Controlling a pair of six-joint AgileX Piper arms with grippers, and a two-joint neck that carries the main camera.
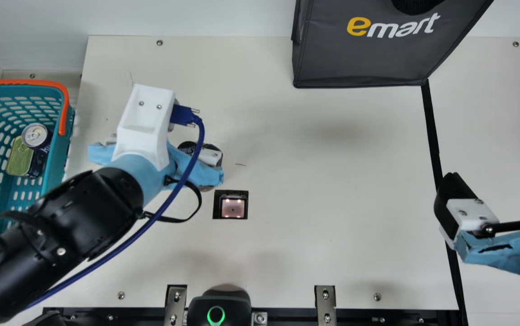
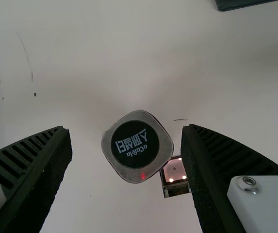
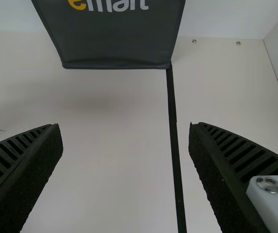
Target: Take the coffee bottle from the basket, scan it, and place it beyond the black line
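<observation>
Screws (image 1: 159, 42) dot the cream surface (image 1: 332, 181), which meets a white wall (image 1: 196, 18) at the back. A dark grey bag (image 1: 359, 59) stands there, its corner by the black line (image 1: 432, 131). At the left sits a teal basket (image 1: 62, 158) holding cans (image 1: 35, 136). The coffee bottle (image 2: 138, 145) is upright near the inset scanner (image 1: 233, 208), between the widely parted fingers of the left end effector (image 1: 210, 157), touching neither. The right end effector (image 1: 495, 183) is spread wide, gripping nothing, near the line.
</observation>
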